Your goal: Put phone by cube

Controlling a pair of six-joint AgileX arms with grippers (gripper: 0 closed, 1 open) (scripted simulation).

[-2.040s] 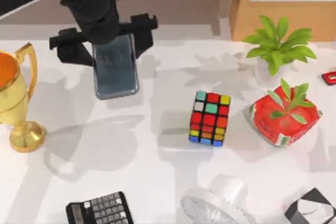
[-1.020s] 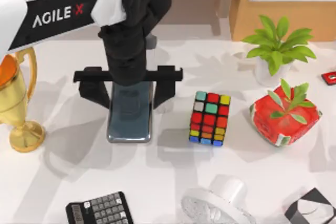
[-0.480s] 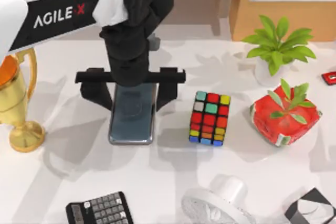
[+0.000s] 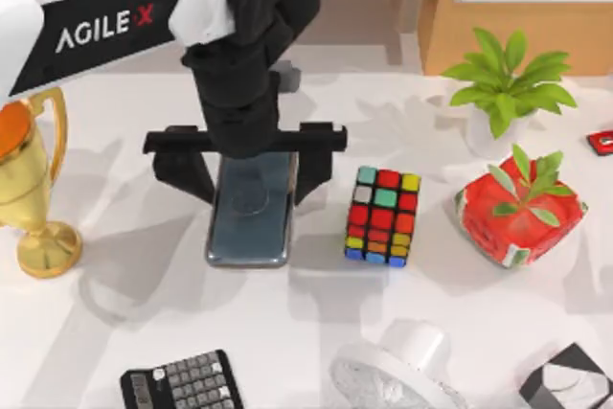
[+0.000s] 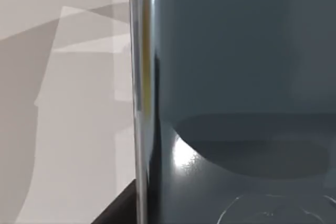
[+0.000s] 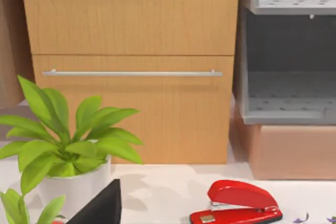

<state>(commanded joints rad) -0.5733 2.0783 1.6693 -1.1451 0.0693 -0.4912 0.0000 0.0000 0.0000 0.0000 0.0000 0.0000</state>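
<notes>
The phone [image 4: 251,222], a dark blue-grey slab with a silvery edge, lies lengthwise left of the cube [image 4: 382,215], with a gap almost as wide as the cube between them. My left gripper [image 4: 249,174] stands over the phone's far half. Its black fingers [image 4: 184,170] press against the two long sides, shut on the phone. In the left wrist view the phone's glossy face [image 5: 236,77] is seen close up beside bare white table. A dark part of my right gripper [image 6: 100,208] pokes in at the edge of the right wrist view.
A gold trophy [image 4: 29,189] stands at the left edge and a black calculator [image 4: 182,382] at the front. A white fan [image 4: 397,371] and a black-and-white box [image 4: 570,380] sit front right. Right of the cube are a red pot [image 4: 520,213], a white potted plant [image 4: 503,83] and a red stapler [image 6: 236,203].
My left gripper has carried the phone from the back left toward the front and right, closing on the cube. The last half second brought only a small rightward shift.
</notes>
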